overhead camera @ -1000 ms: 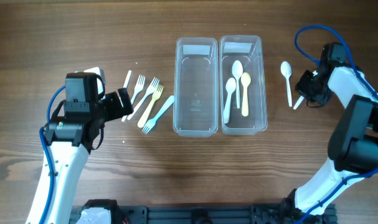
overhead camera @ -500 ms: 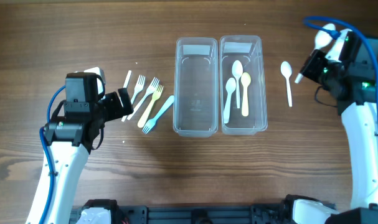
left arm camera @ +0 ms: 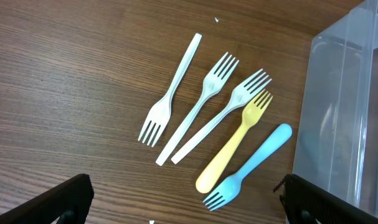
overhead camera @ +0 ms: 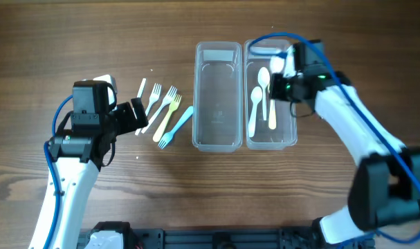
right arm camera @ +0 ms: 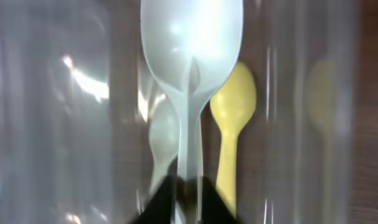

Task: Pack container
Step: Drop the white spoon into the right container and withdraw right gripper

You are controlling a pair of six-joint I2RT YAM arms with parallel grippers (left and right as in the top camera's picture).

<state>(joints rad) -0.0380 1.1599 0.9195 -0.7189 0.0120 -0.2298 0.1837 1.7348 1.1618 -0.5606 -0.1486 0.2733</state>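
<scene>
Two clear containers stand side by side: the left one [overhead camera: 218, 142] holds nothing, the right one [overhead camera: 290, 117] holds two white spoons [overhead camera: 254, 111] and a yellow spoon [overhead camera: 272, 104]. My right gripper [overhead camera: 284, 81] hovers over the right container, shut on a white spoon [right arm camera: 192, 43]. Its bowl points toward the wrist camera, above the yellow spoon [right arm camera: 234, 106]. My left gripper [overhead camera: 135, 116] is open and empty. It hangs over the table by several forks: three white ones [left arm camera: 204, 93], a yellow fork [left arm camera: 238, 137] and a blue fork [left arm camera: 254, 162].
The forks lie on the wooden table left of the containers [overhead camera: 165, 111]. The left container's wall shows at the right edge of the left wrist view [left arm camera: 338, 112]. The right arm crosses the table right of the containers and hides that spot.
My right gripper has carried a white spoon from the far right of the table to above the right container. The left arm has not moved.
</scene>
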